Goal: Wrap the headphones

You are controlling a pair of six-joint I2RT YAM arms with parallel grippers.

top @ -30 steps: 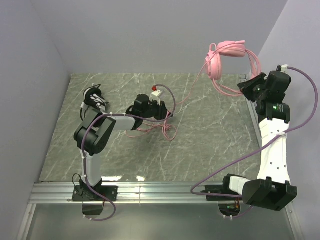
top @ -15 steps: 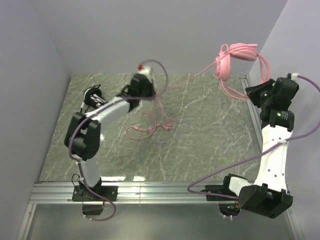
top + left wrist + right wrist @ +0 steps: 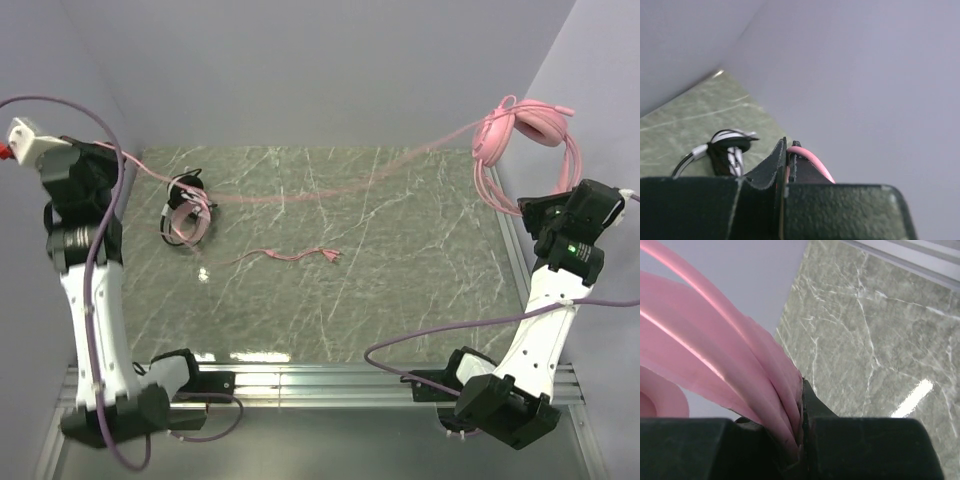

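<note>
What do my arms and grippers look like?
The left arm and right arm have white links, black joints and bases, a purple cable along each. The left gripper and right gripper are black, tapered. A green light marks the right arm, a red-tipped white block the left.

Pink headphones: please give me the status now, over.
Left claw shut on pink cable. Right claw shut on pink headphones, held up. Cable stretched across the table. Black-and-white headphones near its line, possible snag.
</note>
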